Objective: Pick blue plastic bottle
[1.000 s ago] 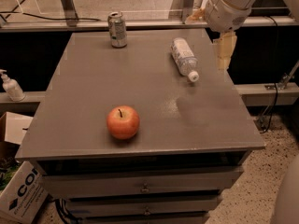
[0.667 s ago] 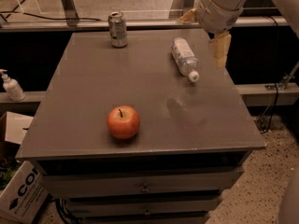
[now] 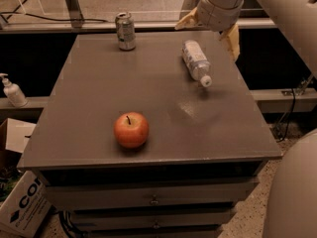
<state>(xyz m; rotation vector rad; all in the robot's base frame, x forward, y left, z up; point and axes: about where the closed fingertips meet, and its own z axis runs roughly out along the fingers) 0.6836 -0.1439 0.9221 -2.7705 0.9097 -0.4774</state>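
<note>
The blue plastic bottle lies on its side at the back right of the grey table, its white cap pointing toward the front. My gripper hangs just above and behind the bottle's far end. It is open and empty, with one tan finger to the left of the bottle and the other one to the right. It does not touch the bottle.
A dented metal can stands at the back of the table. A red apple sits near the front. A white pump bottle stands on a ledge to the left, and a cardboard box is on the floor.
My gripper has moved left, from beyond the table's right edge to above the bottle's far end. The bottle, can and apple have not moved.
</note>
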